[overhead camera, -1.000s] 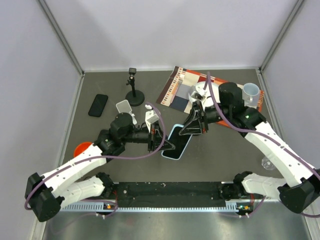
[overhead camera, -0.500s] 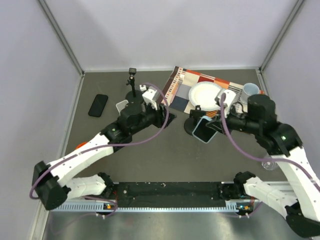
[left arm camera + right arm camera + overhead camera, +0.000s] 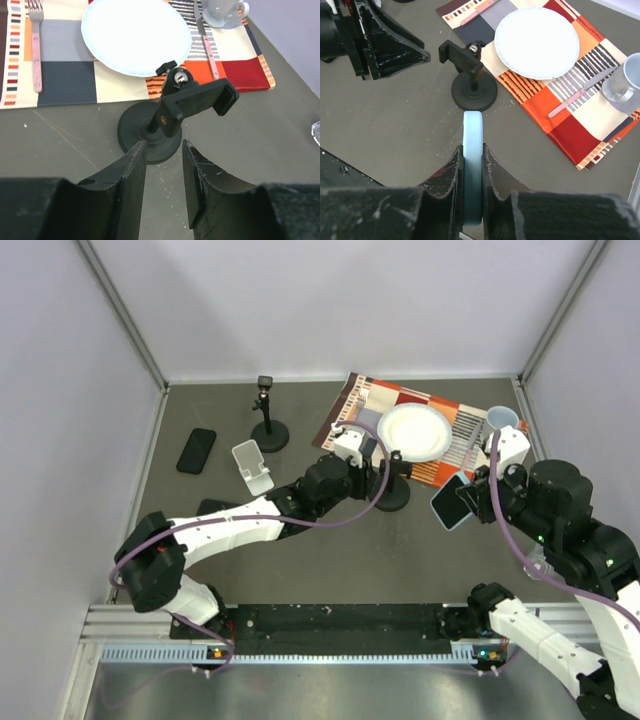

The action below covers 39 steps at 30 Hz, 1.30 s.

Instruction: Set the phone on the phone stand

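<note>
From above, the small white plastic phone stand [image 3: 250, 466] sits on the open grey table [image 3: 330, 570] left of centre, well apart from the black-faced, pale-blue-rimmed phone [image 3: 455, 502], which the right gripper [image 3: 468, 495] holds near the edge of the patterned placemat [image 3: 470, 425]; the left gripper [image 3: 370, 472] hangs over a black clamp holder on a round base [image 3: 392, 498]. Left wrist view: jaws parted and empty, that base just beyond them; right wrist view: phone edge-on, clenched between both fingers.
</note>
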Tool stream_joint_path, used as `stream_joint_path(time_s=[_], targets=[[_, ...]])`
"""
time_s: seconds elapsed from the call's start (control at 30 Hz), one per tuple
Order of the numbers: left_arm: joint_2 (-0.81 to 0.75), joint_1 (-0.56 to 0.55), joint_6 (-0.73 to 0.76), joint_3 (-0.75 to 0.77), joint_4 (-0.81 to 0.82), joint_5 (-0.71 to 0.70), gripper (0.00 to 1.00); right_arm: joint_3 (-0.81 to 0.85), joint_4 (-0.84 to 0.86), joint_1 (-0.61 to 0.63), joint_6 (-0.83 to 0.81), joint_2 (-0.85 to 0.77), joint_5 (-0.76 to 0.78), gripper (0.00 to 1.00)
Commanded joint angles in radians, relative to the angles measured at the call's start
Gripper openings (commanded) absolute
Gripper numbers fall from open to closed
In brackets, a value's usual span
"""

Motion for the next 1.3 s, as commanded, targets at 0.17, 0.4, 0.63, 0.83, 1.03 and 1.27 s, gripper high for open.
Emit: stream_joint_path(time_s=[0.17,0.4,0.63,0.83,1.03,1.27], targets=[[0.077,-0.019,0.042,0.096,0.115,-0.04,0.39,0.009,0.096,0.0,-0.062,-0.061,-0.104,0.0],[0.101,-0.028,0.063,0.117,0.113,-0.035,0.35,0.014,0.115,0.0,-0.085,-0.073,-0.158,0.0],[0.121,-0.036,0.078,0.117,0.115,-0.055,0.33,0.006,0.121,0.0,-0.086,-0.068,-0.193,0.0],[0.132,-0.037,0.078,0.13,0.106,-0.087,0.29,-0.002,0.127,0.0,-0.112,-0.05,-0.244,0.0],[0.146,-0.037,0.088,0.15,0.095,-0.095,0.28,-0.022,0.134,0.0,-0.137,-0.044,-0.264,0.0],[0.149,-0.039,0.153,0.157,0.084,-0.097,0.05,-0.025,0.159,0.0,-0.14,-0.006,-0.276,0.0]])
